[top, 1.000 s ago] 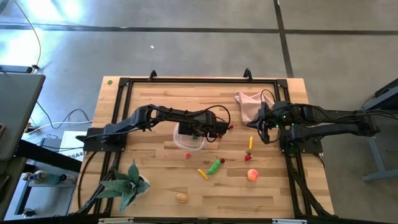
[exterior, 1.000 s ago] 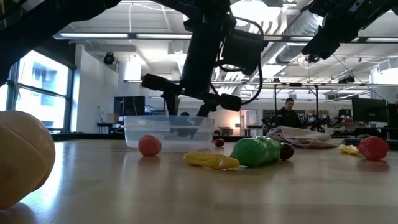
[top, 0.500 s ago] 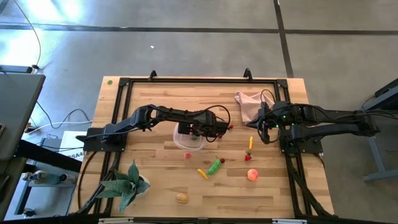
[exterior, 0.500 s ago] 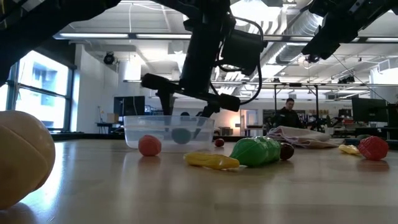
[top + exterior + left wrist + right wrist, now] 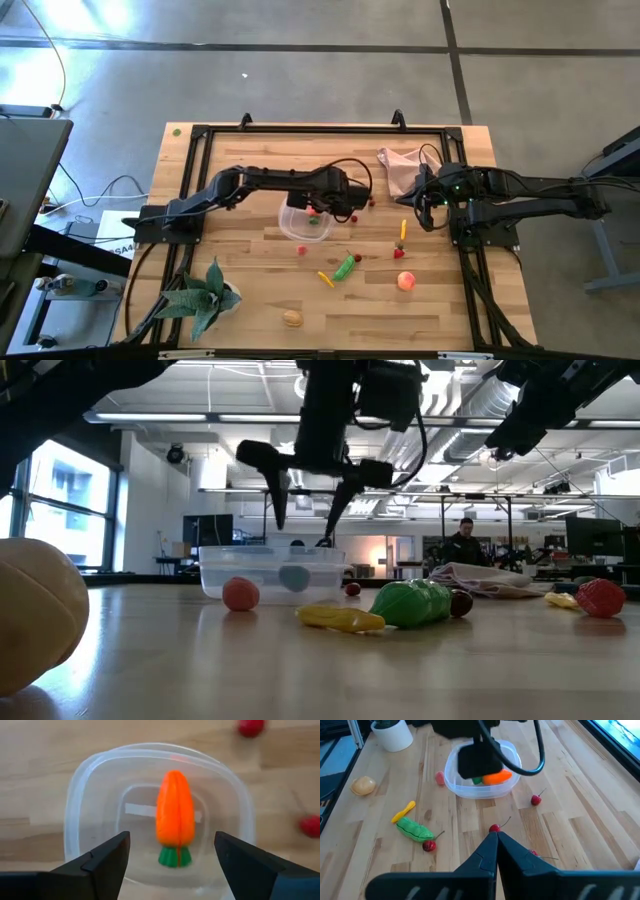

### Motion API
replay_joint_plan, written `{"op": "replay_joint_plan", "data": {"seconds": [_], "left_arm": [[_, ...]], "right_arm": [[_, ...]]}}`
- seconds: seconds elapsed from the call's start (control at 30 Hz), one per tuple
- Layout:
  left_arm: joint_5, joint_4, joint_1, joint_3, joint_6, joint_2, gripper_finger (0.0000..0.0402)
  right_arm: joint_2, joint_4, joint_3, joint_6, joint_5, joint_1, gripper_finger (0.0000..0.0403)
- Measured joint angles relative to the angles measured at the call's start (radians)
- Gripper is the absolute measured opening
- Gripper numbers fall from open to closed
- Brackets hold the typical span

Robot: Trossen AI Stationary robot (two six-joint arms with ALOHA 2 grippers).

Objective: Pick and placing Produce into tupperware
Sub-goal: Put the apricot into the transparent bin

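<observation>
Carrot (image 5: 175, 820) lies free inside the tupperware (image 5: 296, 228) at centre frame, beneath the left gripper (image 5: 306, 518) with fingers spread empty, which should rise straight clear; the right gripper (image 5: 495, 840), pinched together, waits right.

A: Where do the cameras sit?

B: One looks straight down over the whole table (image 5: 250, 300); another sits at tabletop level, facing the room.

A: And the wrists?

B: The left looks closely down into the tub (image 5: 150, 765). The right sees it from farther off.
</observation>
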Motion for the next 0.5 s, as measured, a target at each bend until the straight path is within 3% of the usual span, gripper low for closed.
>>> {"op": "replay_joint_plan", "data": {"seconds": [0.1, 0.33, 0.5], "left_arm": [[0.024, -0.004, 0.000, 0.015, 0.152, -0.013, 0.0274], [0.080, -0.002, 0.000, 0.016, 0.727, -0.034, 0.0261], [0.080, -0.001, -0.002, 0.016, 0.956, -0.034, 0.0245]], "right_arm": [[0.000, 0.000, 0.000, 0.002, 0.000, 0.000, 0.0000], [0.000, -0.001, 0.000, 0.000, 0.000, 0.000, 0.0000], [0.000, 0.000, 0.000, 0.000, 0.000, 0.000, 0.0000]]}}
